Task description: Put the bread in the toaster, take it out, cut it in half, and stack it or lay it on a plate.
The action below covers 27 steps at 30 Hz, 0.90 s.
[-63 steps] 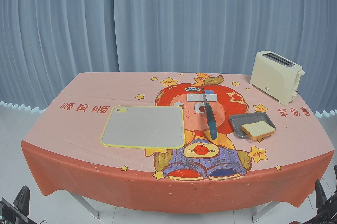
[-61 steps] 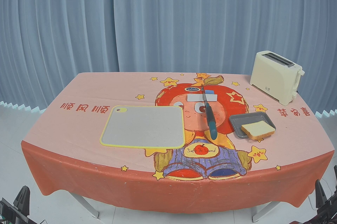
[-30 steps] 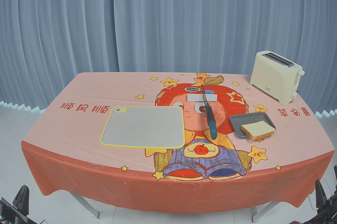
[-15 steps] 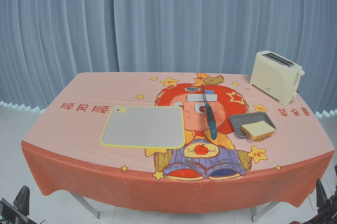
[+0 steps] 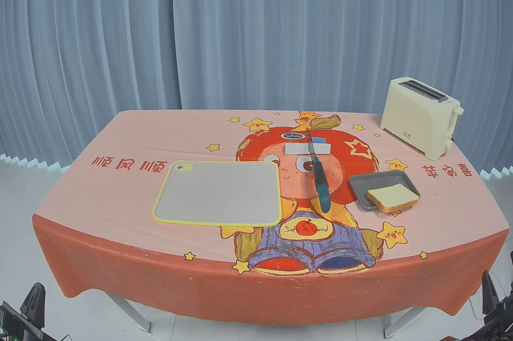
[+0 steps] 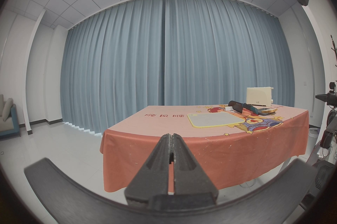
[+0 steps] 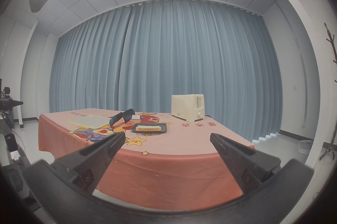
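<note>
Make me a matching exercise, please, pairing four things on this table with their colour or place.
Things:
1. bread slice
2. knife
3. toaster
4. cutting board

Descriptions:
A. cream, at the far right
B. grey with a yellow rim
C. lying on the grey tray
D. blue handle, blade pointing away from the robot

Pairs: 1-C, 2-D, 3-A, 4-B.

You have the yellow-rimmed grey cutting board (image 5: 219, 192) left of centre on the pink-clothed table (image 5: 133, 144), the blue-handled knife (image 5: 319, 177) just to its right, then the dark rectangular tray (image 5: 374, 180) holding the bread slice (image 5: 393, 196); the cream toaster (image 5: 419, 116) stands behind the tray.
</note>
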### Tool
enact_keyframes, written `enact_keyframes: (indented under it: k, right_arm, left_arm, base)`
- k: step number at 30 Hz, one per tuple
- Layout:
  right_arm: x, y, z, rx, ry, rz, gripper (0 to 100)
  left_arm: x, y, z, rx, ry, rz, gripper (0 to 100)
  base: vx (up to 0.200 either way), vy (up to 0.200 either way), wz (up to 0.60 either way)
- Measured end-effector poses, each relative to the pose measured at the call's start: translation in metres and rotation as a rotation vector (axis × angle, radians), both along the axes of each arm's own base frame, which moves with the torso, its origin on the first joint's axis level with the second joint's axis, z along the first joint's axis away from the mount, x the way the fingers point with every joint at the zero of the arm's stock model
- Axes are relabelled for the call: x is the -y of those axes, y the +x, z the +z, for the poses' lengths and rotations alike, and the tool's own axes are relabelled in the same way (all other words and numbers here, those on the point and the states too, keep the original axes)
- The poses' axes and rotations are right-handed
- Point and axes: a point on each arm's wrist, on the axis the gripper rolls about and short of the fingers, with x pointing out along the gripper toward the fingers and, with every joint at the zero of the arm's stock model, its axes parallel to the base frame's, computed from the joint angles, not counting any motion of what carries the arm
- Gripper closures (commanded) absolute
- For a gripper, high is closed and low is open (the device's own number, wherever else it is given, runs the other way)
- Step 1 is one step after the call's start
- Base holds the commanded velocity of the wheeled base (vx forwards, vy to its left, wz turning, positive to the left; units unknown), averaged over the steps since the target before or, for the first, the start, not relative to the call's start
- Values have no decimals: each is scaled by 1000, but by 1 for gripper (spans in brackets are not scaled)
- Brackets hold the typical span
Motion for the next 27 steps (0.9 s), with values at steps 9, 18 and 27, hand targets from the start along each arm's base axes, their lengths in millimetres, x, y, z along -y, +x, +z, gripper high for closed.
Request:
enact_keyframes:
  k: [9, 18, 27]
  right_arm:
    - [0, 0, 0, 0, 0, -3, 0]
    - [0, 0, 0, 0, 0, -3, 0]
    - [0, 0, 0, 3, 0, -7, 0]
  left_arm:
    - [0, 0, 0, 0, 0, 1, 100]
    - [0, 0, 0, 0, 0, 0, 100]
    - [0, 0, 0, 0, 0, 0, 100]
  base:
    - [0, 0, 0]
    - [0, 0, 0]
    - [0, 0, 0]
